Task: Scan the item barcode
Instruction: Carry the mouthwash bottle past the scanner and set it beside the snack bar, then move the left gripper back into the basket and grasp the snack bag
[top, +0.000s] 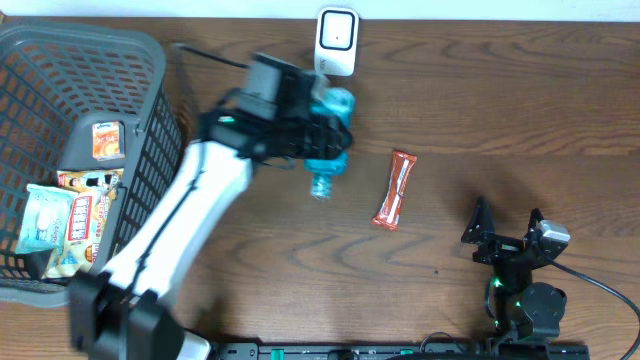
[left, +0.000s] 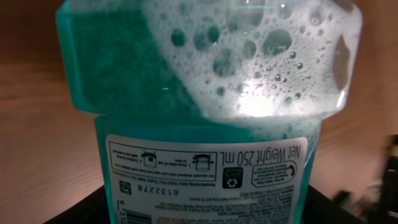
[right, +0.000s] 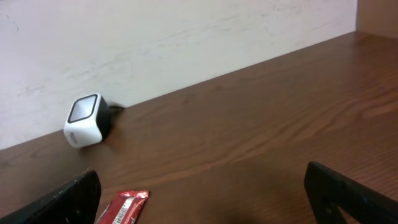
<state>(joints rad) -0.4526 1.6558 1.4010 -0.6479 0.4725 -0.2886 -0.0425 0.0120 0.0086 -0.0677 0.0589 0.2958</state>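
Note:
The item is a teal mouthwash bottle (top: 329, 140), held well above the table in front of the white scanner (top: 337, 42), which stands at the far edge. My left gripper (top: 318, 132) is shut on it. In the left wrist view the bottle (left: 205, 93) fills the frame, with foamy teal liquid and a white label (left: 205, 177) that bears small print and part of a barcode at the bottom. My right gripper (top: 505, 235) rests open at the near right with nothing between its fingers (right: 348, 196). From the right wrist the scanner (right: 86, 120) shows far off to the left.
A red snack bar (top: 395, 189) lies on the table between the two arms, its end (right: 124, 208) visible by the right gripper's left finger. A grey wire basket (top: 150, 60) with several snack packets stands at the far left.

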